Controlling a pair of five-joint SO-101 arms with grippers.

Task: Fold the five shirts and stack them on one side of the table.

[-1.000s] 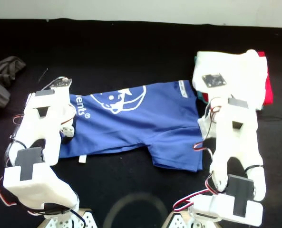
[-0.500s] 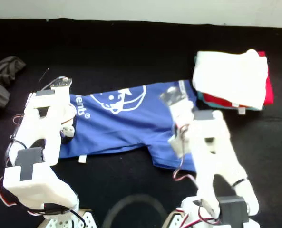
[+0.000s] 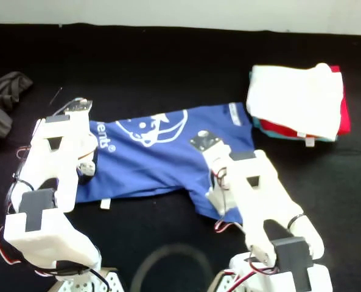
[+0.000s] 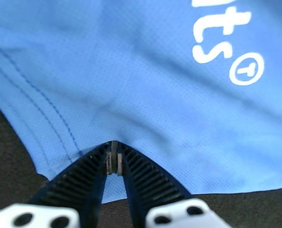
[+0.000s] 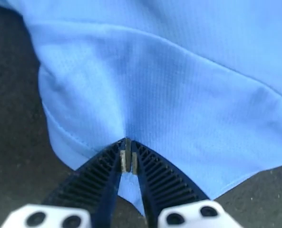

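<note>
A: Item at the table (image 3: pixel 168 67) left edge?
B: One dark grey garment (image 3: pixel 0 106), crumpled; next, left gripper (image 4: pixel 113 161), jaws closed, pinching the blue shirt (image 3: pixel 162 158) at its hem.
A: Centre and right?
B: Blue shirt spread mid-table; right gripper (image 5: pixel 127 160) closed, pinching a fold of it; folded stack (image 3: pixel 296 100), white uppermost, towards the right edge.

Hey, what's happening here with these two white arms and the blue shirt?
Two robot arms are folding shirts. The left claw and the right claw are each pinched shut on an edge of the blue shirt, spread on the black table. A stack of folded shirts sits at the right, and a dark crumpled garment lies at the left.
</note>
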